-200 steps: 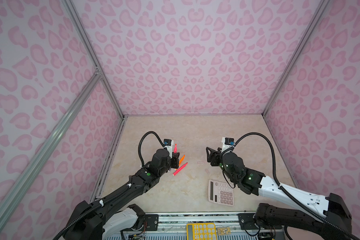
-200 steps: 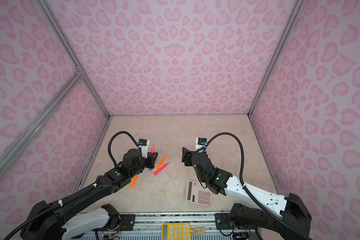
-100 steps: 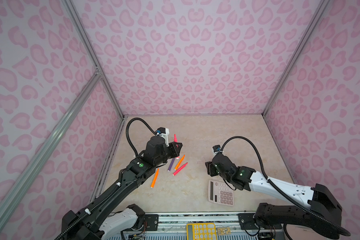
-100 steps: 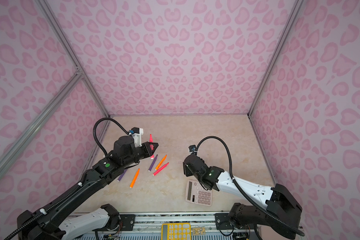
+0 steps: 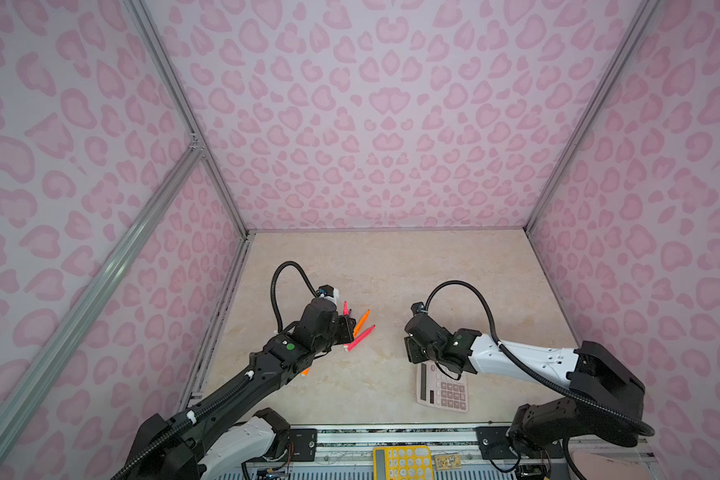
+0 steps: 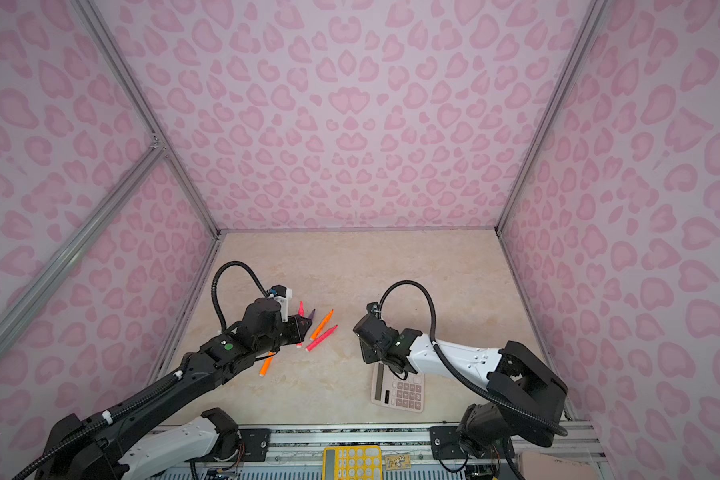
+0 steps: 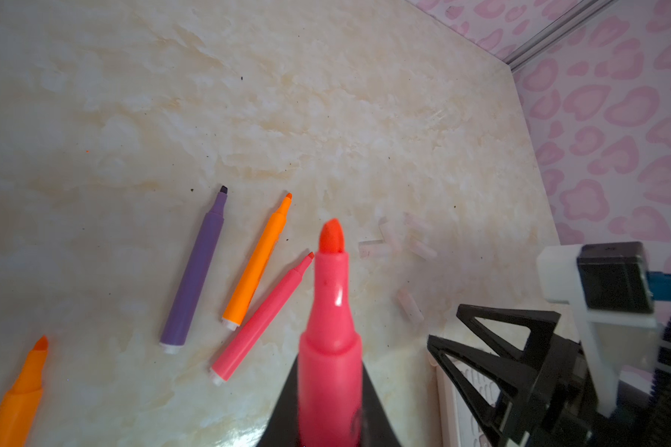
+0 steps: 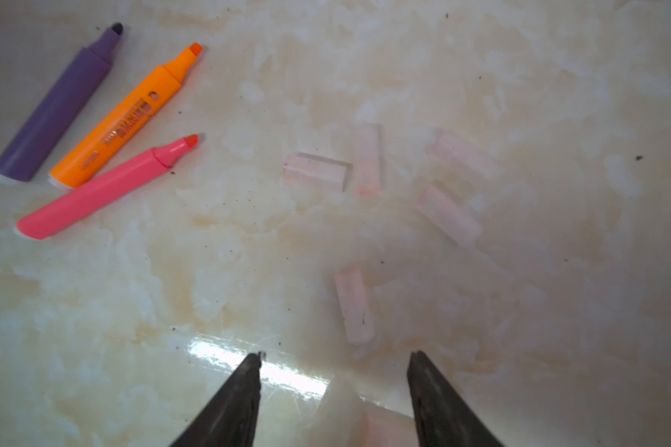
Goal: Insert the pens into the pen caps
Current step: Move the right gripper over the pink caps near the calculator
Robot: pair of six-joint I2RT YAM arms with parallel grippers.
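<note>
Two sets of jaws were recorded. The left jaws were clamped on the barrel of a pink-red marker pen, whose chisel tip pointed out past them above the bench. The right jaws stood apart and empty, low over the bench, with one clear pen cap lying just ahead of their tips. Four further clear caps lay loose beyond it, two of them touching at a right angle. Beside the caps, a purple pen, an orange pen and a second pink-red pen lay close together, uncapped, tips away from the robot. A second orange pen lay apart, partly under the left arm. A pale calculator lay beneath the right wrist in both top views.
</note>
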